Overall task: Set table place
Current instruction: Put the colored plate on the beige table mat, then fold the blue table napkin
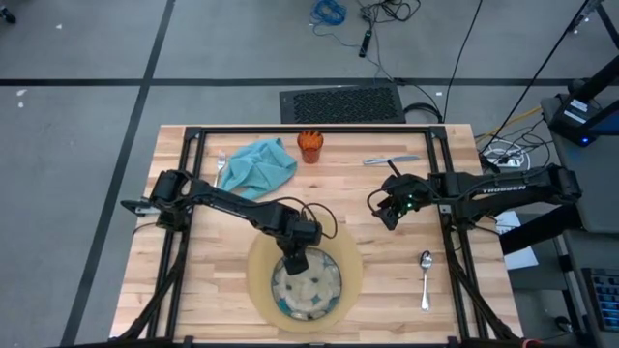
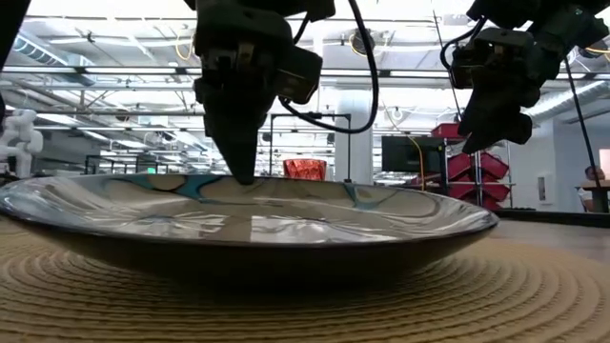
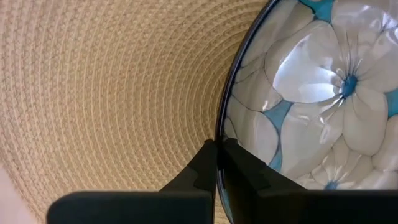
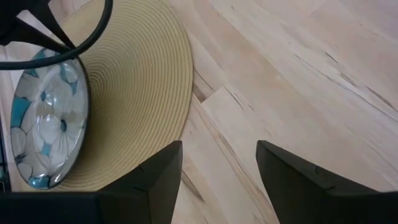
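The blue-green flowered dish [image 1: 309,287] rests bottom down on the round tan mat [image 1: 259,290] near the table's front edge. My left gripper [image 1: 295,259] is above the dish's far rim and shut on it. My right gripper [image 1: 387,208] is open and empty, held above bare wood to the right of the mat. The teal napkin [image 1: 256,164] lies crumpled at the far left, with the fork [image 1: 221,166] at its left side. The orange cup [image 1: 309,145] stands upright beside it. The knife [image 1: 392,159] lies at the far right and the spoon [image 1: 424,278] at the near right. My left gripper pinches the dish's rim [image 3: 219,127] at its far edge, one finger inside the dish [image 3: 242,163] and one outside over the mat. The fingers come from above, pointing down [image 2: 243,171]. The dish sits tilted on the mat [image 2: 534,286].
The black table frame [image 1: 290,130] runs along the far edge and down both sides. Bare wood [image 4: 298,74] lies between the mat and the spoon. A dark keyboard-like tray [image 1: 340,102] sits on the floor beyond the table.
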Tool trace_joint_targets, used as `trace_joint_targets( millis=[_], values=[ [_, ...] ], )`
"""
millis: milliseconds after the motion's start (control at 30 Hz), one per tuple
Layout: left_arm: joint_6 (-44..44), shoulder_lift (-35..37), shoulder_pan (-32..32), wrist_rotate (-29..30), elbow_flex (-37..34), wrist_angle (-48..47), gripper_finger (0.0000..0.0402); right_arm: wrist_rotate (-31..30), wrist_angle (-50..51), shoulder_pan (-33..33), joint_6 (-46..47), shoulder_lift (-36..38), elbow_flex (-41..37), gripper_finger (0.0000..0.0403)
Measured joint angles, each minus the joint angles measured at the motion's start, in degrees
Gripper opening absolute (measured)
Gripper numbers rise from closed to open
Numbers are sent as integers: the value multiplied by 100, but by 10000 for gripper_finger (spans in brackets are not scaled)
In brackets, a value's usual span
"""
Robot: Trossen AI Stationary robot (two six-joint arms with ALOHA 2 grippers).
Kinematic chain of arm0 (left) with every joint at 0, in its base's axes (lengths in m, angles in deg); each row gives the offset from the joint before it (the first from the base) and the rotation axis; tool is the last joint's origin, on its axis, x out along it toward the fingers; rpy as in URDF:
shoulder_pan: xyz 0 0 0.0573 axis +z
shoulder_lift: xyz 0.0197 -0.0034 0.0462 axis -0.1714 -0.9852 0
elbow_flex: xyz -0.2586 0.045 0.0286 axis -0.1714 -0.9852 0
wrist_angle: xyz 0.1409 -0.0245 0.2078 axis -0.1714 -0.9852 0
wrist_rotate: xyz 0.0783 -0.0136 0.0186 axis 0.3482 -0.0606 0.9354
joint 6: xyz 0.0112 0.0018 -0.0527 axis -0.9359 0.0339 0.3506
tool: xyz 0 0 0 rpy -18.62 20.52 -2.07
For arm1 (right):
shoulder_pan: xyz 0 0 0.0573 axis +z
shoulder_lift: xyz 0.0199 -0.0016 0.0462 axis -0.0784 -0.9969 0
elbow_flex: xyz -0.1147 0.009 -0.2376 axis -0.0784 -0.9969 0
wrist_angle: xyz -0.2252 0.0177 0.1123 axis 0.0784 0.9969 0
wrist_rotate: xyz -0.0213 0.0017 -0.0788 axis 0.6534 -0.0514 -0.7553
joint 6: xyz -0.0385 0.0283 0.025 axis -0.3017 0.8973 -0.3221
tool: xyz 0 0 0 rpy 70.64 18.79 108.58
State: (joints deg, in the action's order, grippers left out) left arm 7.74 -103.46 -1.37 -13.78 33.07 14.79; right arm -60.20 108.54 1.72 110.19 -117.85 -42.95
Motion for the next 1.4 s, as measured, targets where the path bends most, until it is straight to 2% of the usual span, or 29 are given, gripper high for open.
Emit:
trace_joint_targets(
  millis=[233, 400, 567, 667, 800, 900, 1033, 1133, 1233, 1333, 1400],
  values=[
    [-109, -2, -13, 7, 0, 0, 64, -2, -1, -1, -10, 0, 0, 199],
    [120, -2, -12, 228, 0, -56, 108, -2, -1, -1, -36, 0, 0, 199],
    [161, -3, 82, 240, 37, -541, 116, -18, -150, -1, -239, 0, 0, 199],
    [17, 71, 114, 475, 249, -1095, 112, -33, -571, -1, -318, -2, 0, 199],
    [-244, 476, 135, 1221, 641, -1713, 111, -34, -1216, 23, -275, -2, 28, 199],
    [-249, 1084, 135, 2064, 825, -2236, 111, 1, -1671, 37, -58, 0, 92, 199],
    [495, 2167, 20, 3441, 612, -3051, 111, -44, -2030, 146, -146, -100, 92, 199],
    [1378, 3070, -293, 4251, 172, -2972, 111, -47, -2315, 235, -329, -317, 92, 199],
    [1843, 3824, -671, 4878, -489, -2284, 111, -52, -2801, 278, -724, -604, 92, 199],
    [2008, 4308, -884, 5522, -1372, -1503, 111, -376, -3446, 291, -1214, -955, 92, 199],
    [2123, 4443, -891, 5710, -2022, -1316, 111, -638, -3818, 281, -1397, -1226, 92, 199]
  ],
)
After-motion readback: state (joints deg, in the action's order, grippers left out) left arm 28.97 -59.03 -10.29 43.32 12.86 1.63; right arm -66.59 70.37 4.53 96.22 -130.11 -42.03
